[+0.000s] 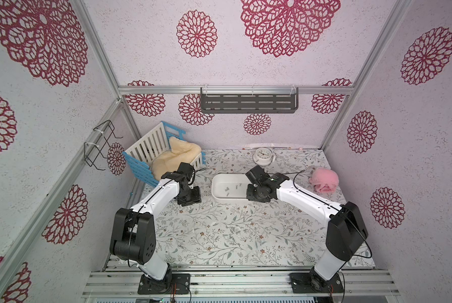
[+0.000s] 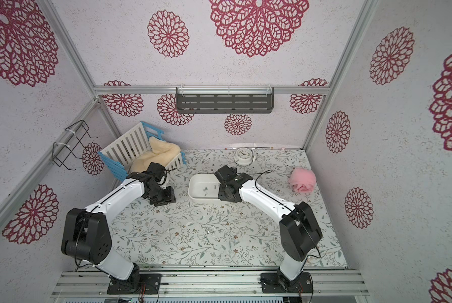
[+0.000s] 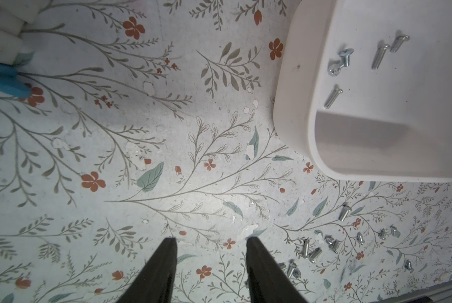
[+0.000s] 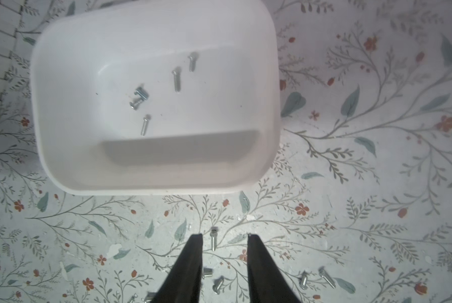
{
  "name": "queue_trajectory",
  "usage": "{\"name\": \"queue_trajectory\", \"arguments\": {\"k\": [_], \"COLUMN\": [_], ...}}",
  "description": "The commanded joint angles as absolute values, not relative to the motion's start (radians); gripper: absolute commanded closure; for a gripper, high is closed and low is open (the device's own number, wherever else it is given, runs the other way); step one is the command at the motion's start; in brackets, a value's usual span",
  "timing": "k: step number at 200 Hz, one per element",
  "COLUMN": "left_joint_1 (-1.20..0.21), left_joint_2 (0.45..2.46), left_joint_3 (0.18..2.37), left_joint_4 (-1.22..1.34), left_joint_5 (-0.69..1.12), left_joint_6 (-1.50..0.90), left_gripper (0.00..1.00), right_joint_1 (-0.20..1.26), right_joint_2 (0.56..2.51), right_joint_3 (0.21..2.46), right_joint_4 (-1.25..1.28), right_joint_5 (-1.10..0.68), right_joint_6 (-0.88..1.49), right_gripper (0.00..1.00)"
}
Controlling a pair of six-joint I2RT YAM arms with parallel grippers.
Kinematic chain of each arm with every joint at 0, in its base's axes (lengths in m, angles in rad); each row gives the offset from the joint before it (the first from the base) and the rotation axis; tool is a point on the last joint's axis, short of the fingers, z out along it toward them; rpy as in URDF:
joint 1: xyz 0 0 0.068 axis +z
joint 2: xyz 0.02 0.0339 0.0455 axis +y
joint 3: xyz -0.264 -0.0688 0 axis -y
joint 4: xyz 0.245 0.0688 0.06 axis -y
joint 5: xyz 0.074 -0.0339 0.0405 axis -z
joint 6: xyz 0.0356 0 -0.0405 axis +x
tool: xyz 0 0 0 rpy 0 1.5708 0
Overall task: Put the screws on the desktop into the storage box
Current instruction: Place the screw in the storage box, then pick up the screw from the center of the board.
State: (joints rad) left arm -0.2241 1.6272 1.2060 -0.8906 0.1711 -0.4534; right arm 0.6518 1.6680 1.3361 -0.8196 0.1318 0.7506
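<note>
You are under halfway, by my count: five screws [image 4: 176, 80] lie in the storage box [image 4: 62, 118], and nothing else is in it. The loose screws [image 3: 314, 253], a larger scatter, lie on the surface [image 1: 193, 236] well apart from the box, toward the arm bases. Your right fingers [image 4: 193, 262] hang at the box's right end, your left fingers [image 3: 162, 267] off its left end. Both pairs stand moderately parted and empty.

Screws [image 4: 176, 80] in storage box [image 4: 52, 136], on desktop [image 4: 350, 210]
</note>
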Motion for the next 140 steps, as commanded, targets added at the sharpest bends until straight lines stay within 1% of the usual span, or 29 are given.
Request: {"name": "queue_trajectory", "arguments": {"k": [1, 41, 86, 108, 140], "left_joint_1": [-0.216, -0.216, -0.216, -0.216, -0.216], "left_joint_2": [1.620, 1.623, 1.631, 1.632, 1.631], "left_joint_3": [1.195, 1.196, 1.195, 1.195, 1.195], "left_joint_4": [-0.871, -0.870, -0.870, -0.871, -0.871], "left_joint_5": [0.168, 0.172, 0.182, 0.186, 0.186], "left_joint_6": [-0.453, -0.453, -0.455, -0.454, -0.454], "left_gripper": [0.51, 0.51, 0.51, 0.51, 0.51], "right_joint_1": [0.648, 0.617, 0.564, 0.556, 0.550], "right_joint_2": [1.529, 1.362, 1.227, 1.190, 1.190], "right_joint_3": [1.249, 1.089, 0.940, 0.889, 0.857], "right_joint_4": [-0.762, -0.813, -0.866, -0.901, -0.985], "right_joint_5": [0.172, 0.184, 0.135, 0.114, 0.111], "right_joint_6": [0.817, 0.869, 0.940, 0.961, 0.954], "right_gripper": [0.66, 0.64, 0.65, 0.66, 0.67]}}
